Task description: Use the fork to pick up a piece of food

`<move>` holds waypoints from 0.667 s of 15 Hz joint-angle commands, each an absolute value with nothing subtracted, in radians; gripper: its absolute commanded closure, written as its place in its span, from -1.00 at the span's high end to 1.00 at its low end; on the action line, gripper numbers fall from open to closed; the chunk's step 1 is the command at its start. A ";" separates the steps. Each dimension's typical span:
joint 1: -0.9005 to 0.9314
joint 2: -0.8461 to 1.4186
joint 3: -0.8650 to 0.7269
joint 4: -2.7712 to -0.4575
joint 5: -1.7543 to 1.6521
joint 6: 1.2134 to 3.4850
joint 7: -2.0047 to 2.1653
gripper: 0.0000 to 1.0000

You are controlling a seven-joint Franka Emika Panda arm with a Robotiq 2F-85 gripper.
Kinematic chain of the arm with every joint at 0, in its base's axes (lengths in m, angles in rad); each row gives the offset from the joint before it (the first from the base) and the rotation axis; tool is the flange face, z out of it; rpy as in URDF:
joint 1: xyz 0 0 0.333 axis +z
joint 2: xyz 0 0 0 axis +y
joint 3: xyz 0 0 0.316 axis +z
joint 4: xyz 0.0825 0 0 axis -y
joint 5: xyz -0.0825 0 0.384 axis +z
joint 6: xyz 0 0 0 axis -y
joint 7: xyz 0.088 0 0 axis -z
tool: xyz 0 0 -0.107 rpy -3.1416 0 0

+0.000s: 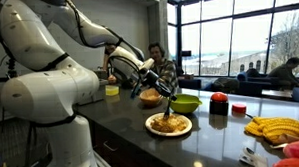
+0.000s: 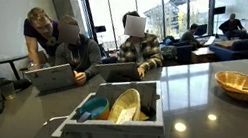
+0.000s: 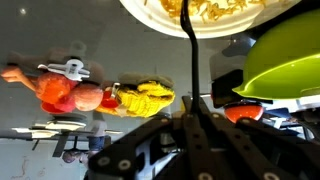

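Note:
A round white plate (image 1: 154, 126) holds a pile of golden-yellow food pieces (image 1: 168, 122) on the dark counter. My gripper (image 1: 169, 94) hangs just above it, shut on the fork (image 1: 171, 108), which points down toward the pile. In the wrist view, which stands upside down, the gripper (image 3: 195, 108) is shut on the thin dark fork (image 3: 189, 50). The fork reaches to the food pieces (image 3: 205, 10) on the plate (image 3: 150, 12). I cannot tell whether the tip touches a piece. The other exterior view shows neither the gripper nor the plate.
A green bowl (image 1: 185, 102) (image 3: 285, 60) and a red-topped object (image 1: 219, 103) stand just past the plate. Something yellow lies further along. A tan bowl (image 1: 148, 95) (image 2: 243, 85) sits behind the gripper. A grey bin stands near an exterior camera. People sit at tables beyond.

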State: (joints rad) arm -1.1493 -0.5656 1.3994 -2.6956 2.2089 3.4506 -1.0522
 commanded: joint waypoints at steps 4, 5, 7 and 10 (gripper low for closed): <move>-0.889 -0.497 1.253 -2.804 2.042 3.430 -0.778 -0.98; -0.882 -0.464 1.252 -2.783 2.065 3.455 -0.800 -0.98; -0.886 -0.439 1.267 -2.783 2.109 3.485 -0.841 -0.98; -1.016 -0.459 1.345 -2.782 2.191 3.467 -0.939 -0.98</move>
